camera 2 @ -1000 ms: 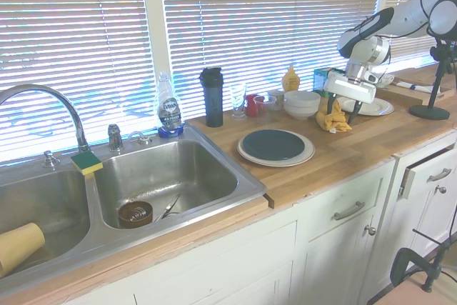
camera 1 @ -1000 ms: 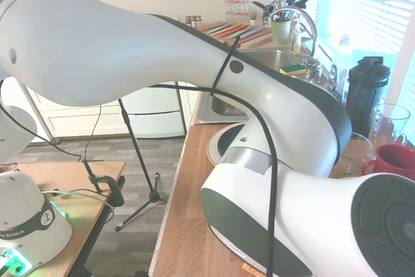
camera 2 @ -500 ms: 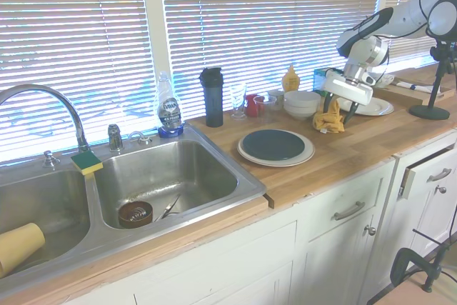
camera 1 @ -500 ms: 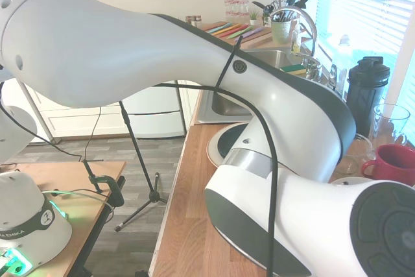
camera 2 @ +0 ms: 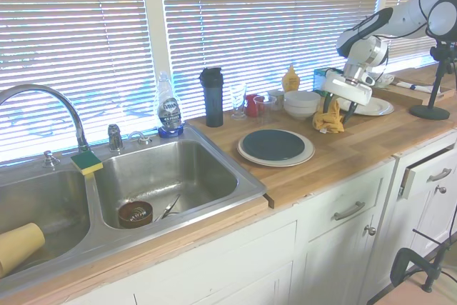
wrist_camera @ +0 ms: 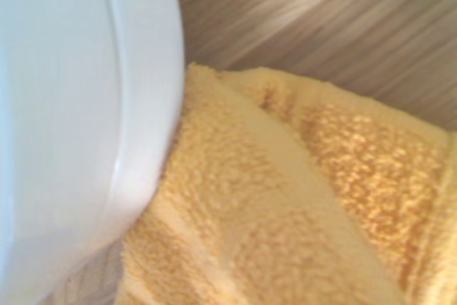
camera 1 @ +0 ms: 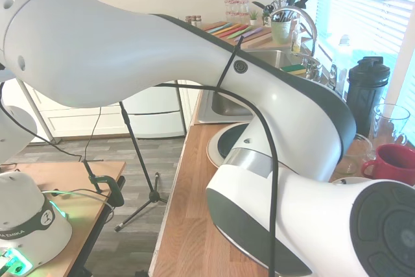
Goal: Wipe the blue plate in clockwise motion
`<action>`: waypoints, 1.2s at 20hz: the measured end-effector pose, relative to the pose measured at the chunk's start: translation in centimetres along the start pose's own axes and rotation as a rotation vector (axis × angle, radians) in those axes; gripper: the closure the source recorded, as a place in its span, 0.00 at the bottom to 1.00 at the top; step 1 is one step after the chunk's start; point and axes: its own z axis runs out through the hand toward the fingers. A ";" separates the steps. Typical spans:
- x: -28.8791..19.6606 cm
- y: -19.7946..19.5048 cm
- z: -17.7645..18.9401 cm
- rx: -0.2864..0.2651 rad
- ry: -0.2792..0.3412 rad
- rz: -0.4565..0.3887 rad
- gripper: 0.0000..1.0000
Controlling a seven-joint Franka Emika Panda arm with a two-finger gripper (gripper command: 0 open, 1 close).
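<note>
First exterior view: blue plate [camera 1: 228, 142] mostly hidden behind arm; wooden surface [camera 1: 188, 225]; fingers hidden.
Second exterior view: blue plate [camera 2: 273, 144] dark teal, glossy, stacked on cream plate [camera 2: 303, 155], well apart from fingers [camera 2: 338, 113]; fingers open at yellow cloth [camera 2: 330, 121].
Wrist view: yellow cloth [wrist_camera: 285, 198] beside white gripper body.

First exterior view sits behind the arm [camera 1: 194, 89], facing the sink [camera 1: 275, 60]; the second looks back along the counter [camera 2: 343, 155] (wrist: close above).
</note>
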 end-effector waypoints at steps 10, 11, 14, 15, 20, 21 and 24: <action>-0.4 -0.5 0.6 0.013 -0.005 -0.018 1.00; -0.5 -0.6 0.6 0.014 -0.005 -0.019 1.00; -0.6 -0.7 0.6 0.015 -0.005 -0.021 1.00; -0.6 -0.7 0.6 0.016 -0.005 -0.021 1.00; -0.7 -0.8 0.5 0.016 -0.002 -0.027 1.00; -0.8 -0.8 0.5 0.015 0.000 -0.030 1.00; -1.2 -1.0 0.5 0.011 0.019 -0.044 1.00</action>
